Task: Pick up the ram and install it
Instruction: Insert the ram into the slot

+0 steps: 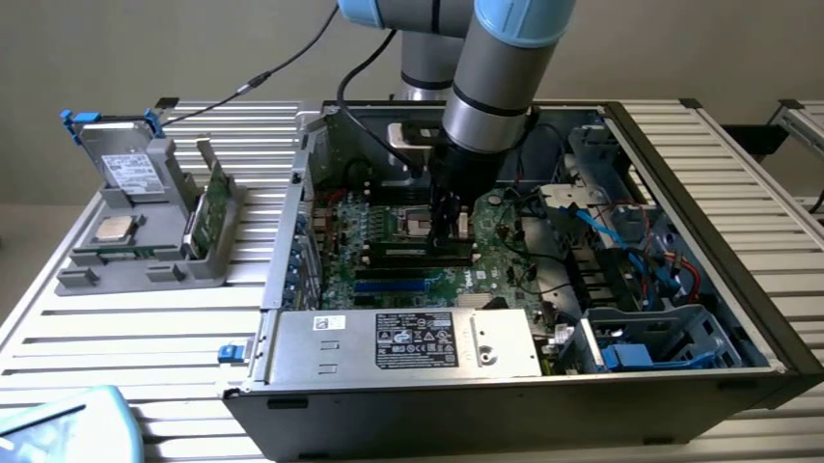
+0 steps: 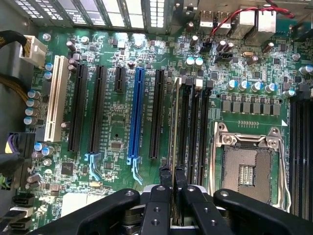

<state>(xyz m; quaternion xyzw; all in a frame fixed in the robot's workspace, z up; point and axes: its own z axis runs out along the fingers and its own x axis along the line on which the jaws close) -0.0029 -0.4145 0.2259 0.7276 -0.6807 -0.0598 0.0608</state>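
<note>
1. My claw [image 2: 173, 183] is down inside the open computer case [image 1: 721, 183], low over the motherboard [image 2: 117, 132] and near the middle of the board.
2. My two fingertips [image 2: 165, 178] are pinched almost together, clamped on the ram [image 2: 172, 122]. I see it edge-on, a thin pale line running straight away from my grip.
3. I judge I'm holding it by its upper edge and about mid-length. That keeps the contact edge facing the board and the stick level, not drooping at one end.
4. The ram runs parallel to the black memory slots [image 2: 189, 122], along the outermost one. It lies between the rest of that bank and the long black expansion slot [image 2: 157, 112] beside it.
5. The blue slot [image 2: 137, 112] lies one row further out, and the processor socket [image 2: 247, 166] with its metal frame sits on the far side of the memory bank. My line-up is with the memory bank, not either of those.
6. Is the stick hovering over the slot, touching it, or already pressed in? From here I cannot tell.
7. Outside the case, on the exterior view's left, stands the grey holder [image 1: 91, 280]. It carries the taller green card [image 1: 212, 207] and the square silver chip [image 1: 116, 229], both well apart from me.
</note>
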